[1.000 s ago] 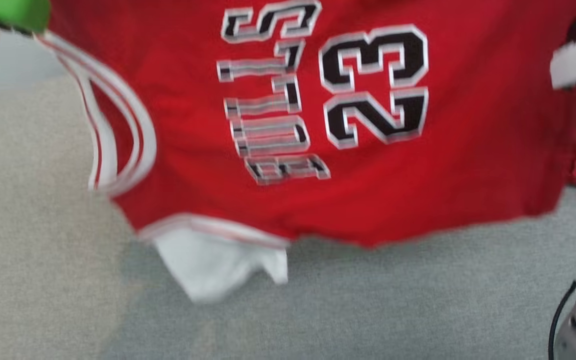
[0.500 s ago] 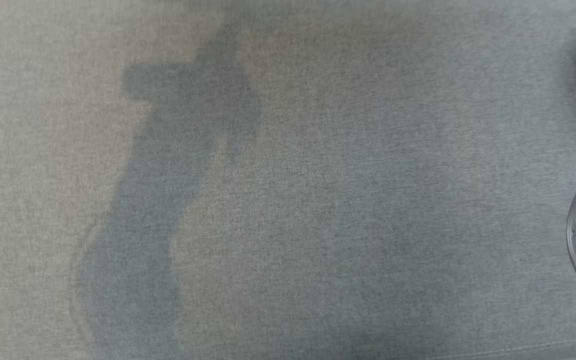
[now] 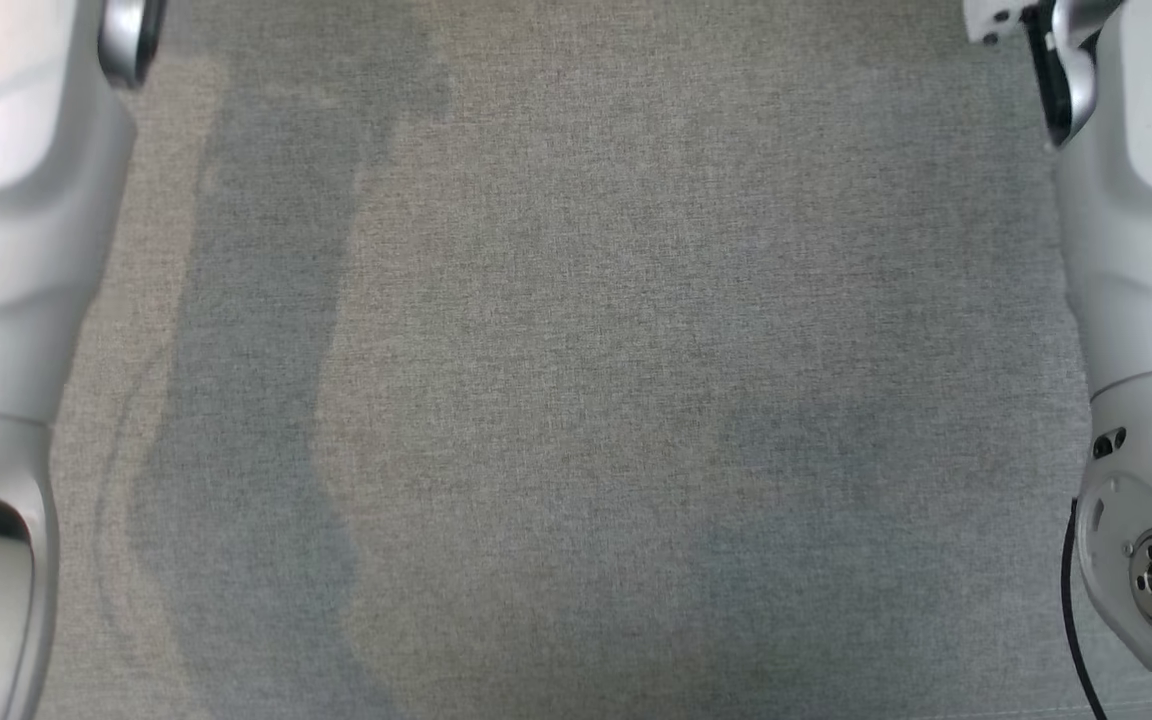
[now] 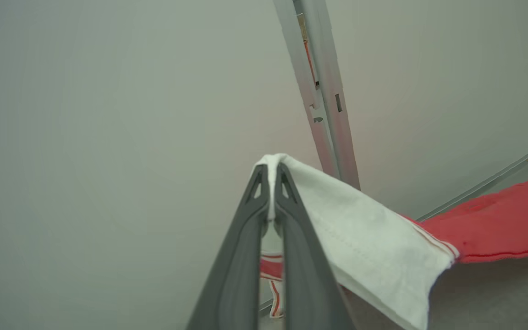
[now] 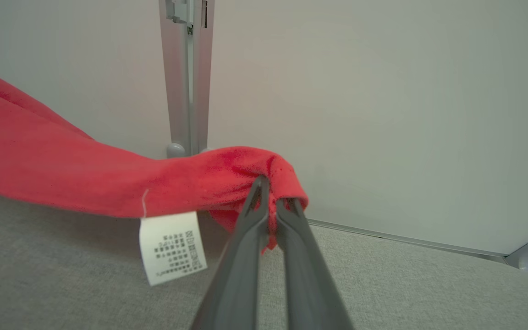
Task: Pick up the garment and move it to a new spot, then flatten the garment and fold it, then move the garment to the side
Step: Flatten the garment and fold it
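Note:
The garment is a red jersey with white trim. In the left wrist view my left gripper [image 4: 272, 176] is shut on a white edge of the garment [image 4: 365, 247], and red cloth trails off to the right. Seen from the right wrist, my right gripper [image 5: 268, 192] is shut on a bunched red corner of the garment [image 5: 85, 174], lifted above the grey surface; a white care label [image 5: 172, 247] hangs from it. In the head view, pale forearms stand at the left [image 3: 16, 250] and right [image 3: 1136, 250] edges.
A grey fabric surface [image 3: 576, 400] spreads below, with arm shadows on it. Pale wall panels with a metal upright [image 5: 186, 78] stand behind it, and a metal strip runs along their base.
The garment has left the head view: a second ago the red jersey with its number filled the top of the view; now the bare grey surface and both forearms show.

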Available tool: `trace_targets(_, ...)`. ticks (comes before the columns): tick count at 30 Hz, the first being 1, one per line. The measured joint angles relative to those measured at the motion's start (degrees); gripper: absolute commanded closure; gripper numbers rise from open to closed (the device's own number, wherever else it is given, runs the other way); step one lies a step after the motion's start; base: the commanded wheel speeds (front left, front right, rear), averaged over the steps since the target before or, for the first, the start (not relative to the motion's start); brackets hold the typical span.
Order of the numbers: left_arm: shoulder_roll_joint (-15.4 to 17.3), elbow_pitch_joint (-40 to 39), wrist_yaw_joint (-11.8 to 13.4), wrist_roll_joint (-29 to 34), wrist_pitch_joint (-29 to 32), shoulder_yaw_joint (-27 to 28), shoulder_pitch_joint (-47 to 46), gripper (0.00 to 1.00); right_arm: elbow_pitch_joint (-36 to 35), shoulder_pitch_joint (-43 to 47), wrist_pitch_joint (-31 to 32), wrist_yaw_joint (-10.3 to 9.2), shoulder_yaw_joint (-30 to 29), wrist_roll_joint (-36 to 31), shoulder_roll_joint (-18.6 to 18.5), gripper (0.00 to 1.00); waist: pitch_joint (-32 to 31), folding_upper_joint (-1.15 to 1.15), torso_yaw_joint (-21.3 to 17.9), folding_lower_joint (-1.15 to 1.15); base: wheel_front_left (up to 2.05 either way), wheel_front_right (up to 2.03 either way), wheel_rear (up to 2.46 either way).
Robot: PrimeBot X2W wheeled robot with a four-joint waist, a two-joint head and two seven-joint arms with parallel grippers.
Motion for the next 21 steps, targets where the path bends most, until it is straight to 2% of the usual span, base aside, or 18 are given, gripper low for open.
trace_targets(6,1.57,-9.84,1.02,-2.02,-0.27,5.98,10.66,1.0,1.09,2.02,-2.2,0.0,0.85,2.35,0.16,1.0,-0.09,0.0,-0.89,0.0,0.0,0.0,0.0)
trace_targets(10,2.92,-16.89,1.64,-3.09,-0.27,10.17,21.53,1.0,0.87,5.05,-2.44,0.0,2.69,8.58,0.33,1.0,-1.41,0.0,-1.46,0.0,0.0,0.0,0.0)
trace_targets(15,4.08,-24.94,2.83,-2.86,-0.27,14.06,33.64,1.0,-3.82,11.59,-2.5,0.0,6.58,15.33,0.46,1.0,-4.0,0.0,-1.95,-0.01,0.0,0.0,0.0)
trace_targets(21,3.61,-32.32,3.71,-2.75,-0.27,16.45,46.32,1.0,-10.46,21.63,-2.52,0.0,7.76,16.94,0.44,1.0,-8.11,0.0,-2.03,-0.01,0.0,0.0,0.0)
